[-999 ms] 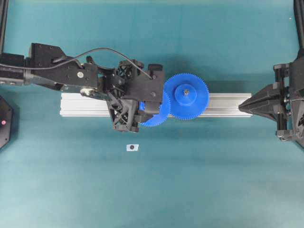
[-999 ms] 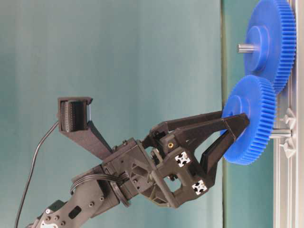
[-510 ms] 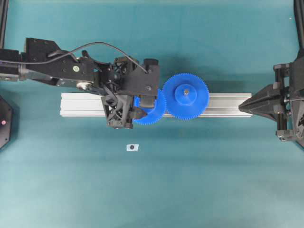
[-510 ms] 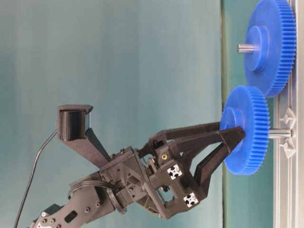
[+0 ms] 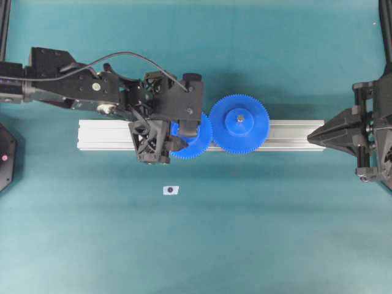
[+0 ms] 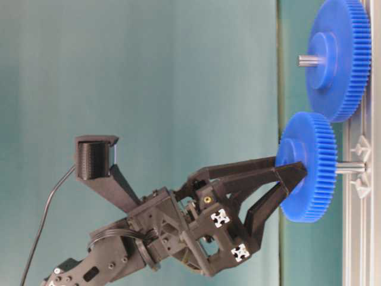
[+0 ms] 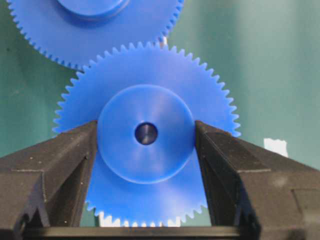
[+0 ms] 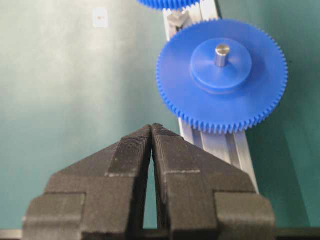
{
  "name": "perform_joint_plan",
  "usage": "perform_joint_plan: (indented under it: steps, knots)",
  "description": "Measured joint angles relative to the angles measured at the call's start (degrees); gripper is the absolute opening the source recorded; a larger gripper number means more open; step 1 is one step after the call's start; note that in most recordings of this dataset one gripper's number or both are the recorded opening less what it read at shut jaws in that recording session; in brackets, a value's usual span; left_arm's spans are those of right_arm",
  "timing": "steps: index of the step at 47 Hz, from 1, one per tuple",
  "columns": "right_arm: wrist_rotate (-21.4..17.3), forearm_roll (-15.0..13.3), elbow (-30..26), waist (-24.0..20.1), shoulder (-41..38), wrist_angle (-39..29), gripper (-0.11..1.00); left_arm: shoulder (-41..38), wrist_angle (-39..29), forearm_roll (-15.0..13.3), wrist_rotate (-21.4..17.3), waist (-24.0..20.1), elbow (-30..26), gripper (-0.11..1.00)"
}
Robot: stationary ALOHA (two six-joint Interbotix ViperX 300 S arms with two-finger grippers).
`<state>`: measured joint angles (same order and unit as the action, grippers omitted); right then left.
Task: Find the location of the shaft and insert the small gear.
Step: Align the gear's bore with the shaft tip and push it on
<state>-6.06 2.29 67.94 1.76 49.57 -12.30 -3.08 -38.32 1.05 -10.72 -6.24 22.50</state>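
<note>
1. Small gear (image 7: pixel 146 135), blue toothed plastic disc with raised round hub: judged light, rigid, smooth enough to slip under a loose pinch; teeth fine, likely to mark if squeezed.
2. Best hold judged to be the hub, across its round sides, never the toothed rim; exactly so taken here.
3. Left gripper (image 7: pixel 145 150) closed on that hub, one black finger (image 7: pixel 55 165) pressed to each side, centre hole sitting midway between them in the wrist view.
4. Seen at table level: gear (image 6: pixel 308 167) at the fingertips of the gripper (image 6: pixel 290 179), face turned toward the aluminium rail (image 6: pixel 357 238), a gap left between disc and rail.
5. Shaft (image 6: pixel 350 168), short grey pin, bridging that gap and running into the back of the gear; bore appears started on the pin, not seated. Dark hole in the wrist view shows a dull grey face inside, possibly the pin tip; cannot tell for sure.
6. From overhead: gear (image 5: pixel 195 142) above the rail (image 5: pixel 104 135), half hidden under the gripper (image 5: pixel 177 136), teeth not yet meshed with the big gear (image 5: pixel 239 123) just beside it.
7. Judged next: straight push along the pin, teeth eased into mesh; tilt would risk binding on so stiff a part.
8. Right gripper (image 8: pixel 151 131) pinched shut on nothing, parked near the rail's far end, well apart from the work.
</note>
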Motion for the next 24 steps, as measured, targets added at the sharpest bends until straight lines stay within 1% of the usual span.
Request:
perform_joint_plan:
  steps: [24]
  knots:
    - [0.0,0.0,0.1,0.0,0.1,0.4,0.11,-0.2,0.2,0.1,0.6,0.0,-0.8,0.66]
